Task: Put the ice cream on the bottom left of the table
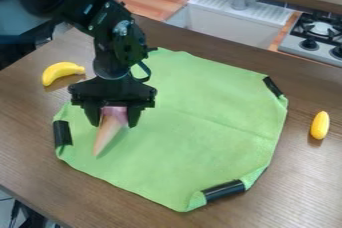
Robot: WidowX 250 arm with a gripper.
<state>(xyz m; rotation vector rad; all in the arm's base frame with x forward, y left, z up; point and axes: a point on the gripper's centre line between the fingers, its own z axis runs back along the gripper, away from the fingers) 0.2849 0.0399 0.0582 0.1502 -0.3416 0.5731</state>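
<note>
The black arm (119,37) slants down from the upper left, its hand (113,123) hanging over the left part of the green cloth (194,137), two fingers pointing downward and partly apart.

No Words to Read

I can't read any words or numbers here. There are small pale marks (122,27) on the black robot arm (117,42) — they are too tiny to tell if they are letters, numbers or just shiny spots.
</note>
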